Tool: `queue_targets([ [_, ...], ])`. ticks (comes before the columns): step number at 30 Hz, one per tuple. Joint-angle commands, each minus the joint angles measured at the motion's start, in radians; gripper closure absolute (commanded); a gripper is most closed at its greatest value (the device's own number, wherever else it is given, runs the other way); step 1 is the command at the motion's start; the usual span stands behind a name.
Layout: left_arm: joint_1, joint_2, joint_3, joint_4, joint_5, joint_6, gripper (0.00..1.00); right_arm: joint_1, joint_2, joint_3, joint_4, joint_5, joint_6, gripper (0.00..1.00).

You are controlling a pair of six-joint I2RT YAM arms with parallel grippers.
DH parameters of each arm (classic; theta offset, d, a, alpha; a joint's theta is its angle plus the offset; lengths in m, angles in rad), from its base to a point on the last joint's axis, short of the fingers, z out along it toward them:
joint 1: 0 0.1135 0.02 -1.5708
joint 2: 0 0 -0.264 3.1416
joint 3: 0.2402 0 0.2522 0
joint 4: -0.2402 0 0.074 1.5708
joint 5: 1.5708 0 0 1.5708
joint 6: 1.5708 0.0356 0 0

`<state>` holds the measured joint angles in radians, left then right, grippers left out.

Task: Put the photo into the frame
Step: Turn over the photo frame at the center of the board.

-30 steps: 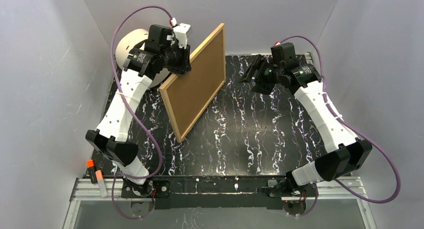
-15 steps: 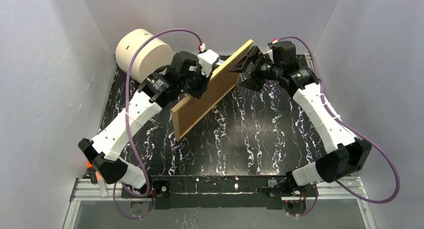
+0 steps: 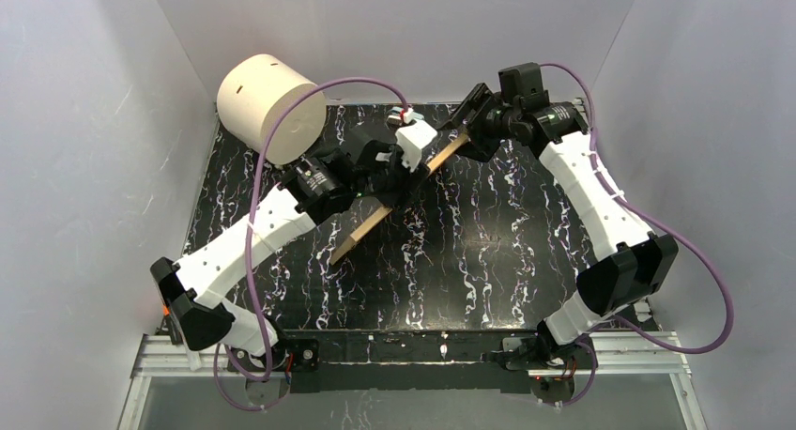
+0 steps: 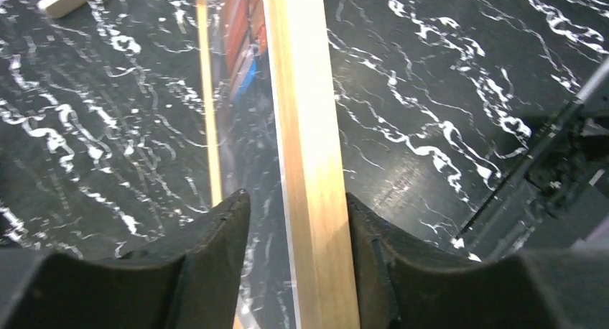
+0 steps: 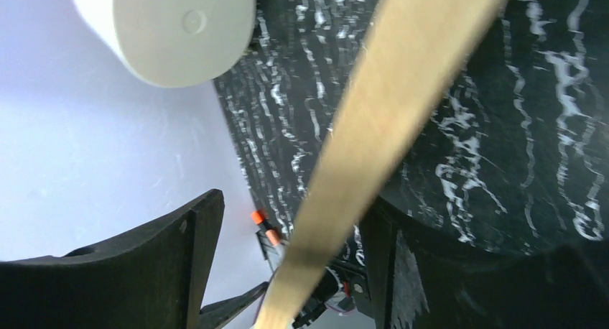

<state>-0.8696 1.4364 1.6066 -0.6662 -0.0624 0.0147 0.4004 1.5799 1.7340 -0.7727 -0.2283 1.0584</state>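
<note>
The frame [image 3: 361, 231] stands tilted on its lower corner on the black marbled table [image 3: 488, 252] and looks almost edge-on from above. My left gripper [image 3: 405, 172] straddles its middle edge. In the left wrist view the light wood edge [image 4: 312, 149] runs between the jaws of the left gripper [image 4: 298, 200]: the right finger [image 4: 373, 243] touches it and the left finger stands apart, so the gripper is open. Behind the glazing shows a sliver of the photo [image 4: 240, 27], in orange, red and blue. My right gripper [image 3: 466, 125] is open around the frame's far upper end [image 5: 373, 128].
A large cream cylinder [image 3: 270, 106] lies at the back left corner of the table. Grey walls close in the left, back and right sides. Orange-capped markers [image 5: 260, 223] sit by the left arm's base at the near edge.
The frame swung from showing its brown back to nearly edge-on and sank toward the table. My left arm followed it to the right and its jaws widened. The right gripper came round the frame's top end.
</note>
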Motion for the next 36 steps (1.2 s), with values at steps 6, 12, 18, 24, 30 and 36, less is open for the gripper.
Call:
queue_targets([
  [6,-0.006,-0.072,-0.102,0.144,0.217,-0.032,0.33,-0.023,-0.07,-0.053,-0.155,0.092,-0.082,0.54],
  [12,-0.006,-0.095,-0.169,0.313,0.352,-0.16,0.12,-0.115,-0.225,-0.366,0.012,-0.064,-0.104,0.77],
  [18,-0.005,-0.128,-0.318,0.518,0.258,-0.336,0.07,-0.215,-0.298,-0.655,0.281,-0.162,-0.29,0.77],
  [24,0.009,-0.109,-0.389,0.45,-0.011,-0.469,0.06,-0.285,-0.241,-0.851,0.519,-0.335,-0.379,0.74],
  [30,0.153,-0.102,-0.492,0.391,0.036,-0.535,0.06,-0.336,-0.135,-0.985,0.77,-0.506,-0.408,0.66],
  [36,0.315,-0.098,-0.582,0.334,0.124,-0.527,0.06,-0.348,-0.056,-1.016,0.901,-0.566,-0.409,0.63],
])
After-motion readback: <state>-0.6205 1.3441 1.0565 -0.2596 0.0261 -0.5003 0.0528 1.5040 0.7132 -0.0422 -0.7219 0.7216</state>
